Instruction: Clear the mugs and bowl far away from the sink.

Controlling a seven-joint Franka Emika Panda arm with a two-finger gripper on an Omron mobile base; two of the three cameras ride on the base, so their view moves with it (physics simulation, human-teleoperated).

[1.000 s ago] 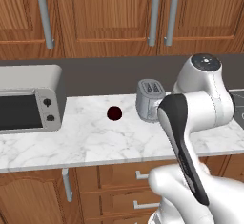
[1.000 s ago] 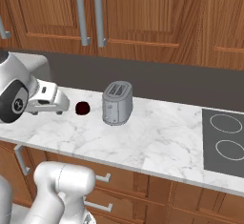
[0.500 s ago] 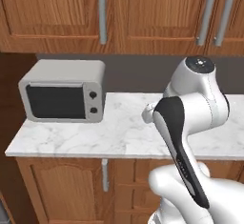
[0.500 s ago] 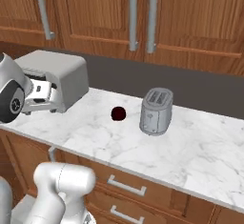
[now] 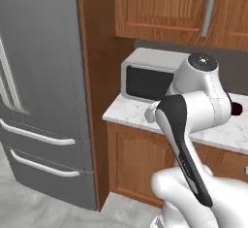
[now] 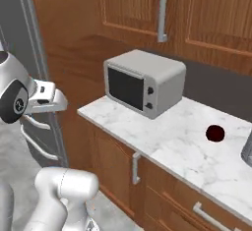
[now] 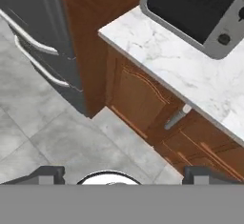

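Hanging out past the counter's end, my gripper (image 7: 122,174) stands wide open with nothing between its fingers (image 7: 46,174), aimed down at the grey tiled floor (image 7: 52,137). One dark maroon mug (image 6: 215,133) sits on the marble counter (image 6: 162,141), well apart from my jaws and off beyond the microwave (image 6: 142,82); it stands alone on bare marble, right of the microwave in the right base view.

Count: one mug, one microwave, one fridge (image 5: 38,91).

Left base view: my own arm covers only the left edge of the mug, leaving most of it in view near the right edge (image 5: 237,108); the fridge with two long handles fills the left side. Right base view shows the whole mug. Hand view takes in the counter corner, the microwave front and the cabinet doors (image 7: 138,99) below, but not the mug.
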